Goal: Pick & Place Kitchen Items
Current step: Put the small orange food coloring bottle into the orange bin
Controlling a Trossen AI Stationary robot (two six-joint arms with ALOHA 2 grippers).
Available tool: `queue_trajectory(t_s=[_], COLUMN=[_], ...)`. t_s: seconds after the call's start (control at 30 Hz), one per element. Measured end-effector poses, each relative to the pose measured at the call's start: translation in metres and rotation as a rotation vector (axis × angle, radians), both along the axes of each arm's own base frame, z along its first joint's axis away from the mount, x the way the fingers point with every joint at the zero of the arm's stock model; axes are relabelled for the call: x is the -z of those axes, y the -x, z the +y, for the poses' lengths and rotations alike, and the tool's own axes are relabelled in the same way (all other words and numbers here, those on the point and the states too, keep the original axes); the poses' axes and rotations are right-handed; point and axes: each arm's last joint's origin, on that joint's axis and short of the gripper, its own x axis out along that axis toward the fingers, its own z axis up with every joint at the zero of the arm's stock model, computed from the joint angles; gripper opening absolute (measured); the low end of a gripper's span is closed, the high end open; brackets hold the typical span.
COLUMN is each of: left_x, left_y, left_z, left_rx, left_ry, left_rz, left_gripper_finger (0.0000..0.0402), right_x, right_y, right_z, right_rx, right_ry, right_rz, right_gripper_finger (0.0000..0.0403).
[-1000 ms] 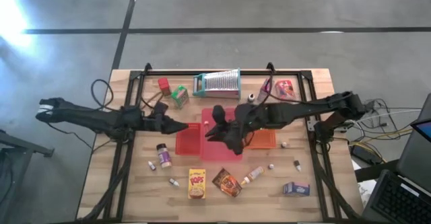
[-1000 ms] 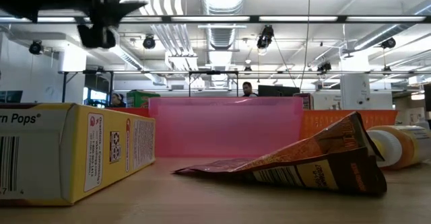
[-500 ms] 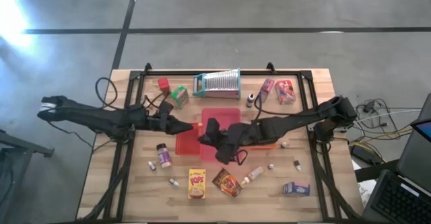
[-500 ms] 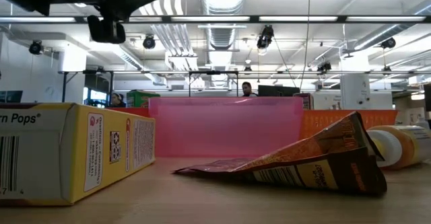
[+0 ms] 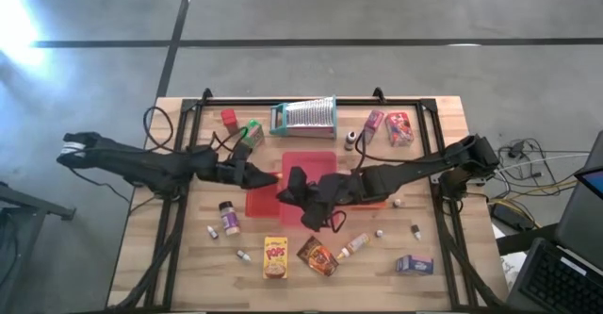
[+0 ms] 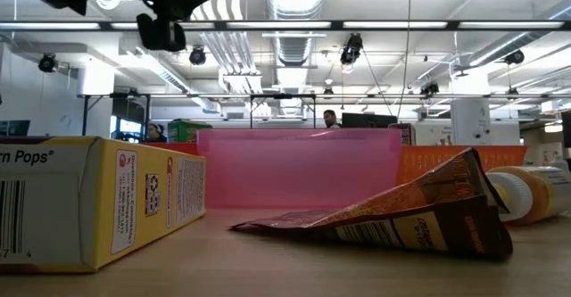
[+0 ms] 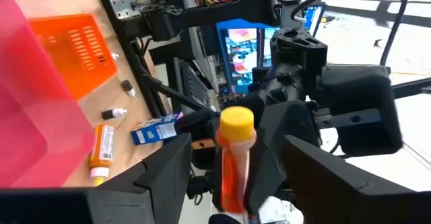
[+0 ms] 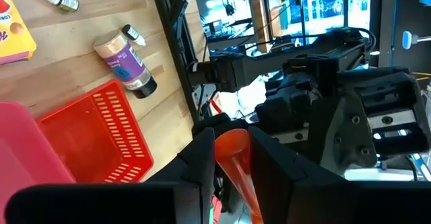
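We see the left gripper [image 7: 232, 177] above the middle of the worktop, its two fingers [image 7: 165, 173] part open around a small orange bottle with a yellow cap [image 7: 234, 158]. Facing it, the right gripper [image 8: 229, 158] has its two fingers [image 8: 201, 162] narrowed around the orange bottle's other end. In the high view the two grippers meet over three flat trays: one red [image 5: 261, 197], one pink [image 5: 311, 158], one orange [image 5: 375, 195]. On the worktop [image 5: 151, 257] we count one yellow box [image 5: 275, 257], one brown packet [image 5: 317, 256] and one blue-purple box [image 5: 414, 265] along the near edge, one spice jar [image 5: 228, 218] left of them, and one green box [image 5: 252, 135] plus two pink and red boxes [image 5: 391, 125] along the far edge, either side of one ribbed metal piece [image 5: 304, 117].
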Motion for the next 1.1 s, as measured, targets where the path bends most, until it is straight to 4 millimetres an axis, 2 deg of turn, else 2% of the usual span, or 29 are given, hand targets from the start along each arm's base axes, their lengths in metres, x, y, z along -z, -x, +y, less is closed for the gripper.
queue_trajectory(t_s=[0.23, 0.4, 0.77, 1.1], left_x=[-0.009, -0.013, -0.012, -0.011], left_y=[-0.017, -0.023, -0.022, -0.023], left_z=[0.003, 0.005, 0.004, 0.003], left_rx=[0.011, 0.037, 0.121, 0.124], left_ry=[-0.05, -0.069, -0.082, -0.089], left_rz=[0.0, -0.007, 0.002, 0.007], left_gripper_finger=[0.0236, 0.0233, 0.0162, 0.0157], right_x=[0.0, 0.0, 0.0, 0.0], right_y=[0.0, 0.0, 0.0, 0.001], right_z=[0.0, -0.001, -0.003, -0.004], right_rx=[0.004, 0.026, 0.071, 0.123], right_ry=[-0.007, 0.0, 0.013, 0.04], right_rz=[0.0, -0.002, -0.004, -0.007], right_gripper_finger=[0.0066, 0.0073, 0.0072, 0.0066])
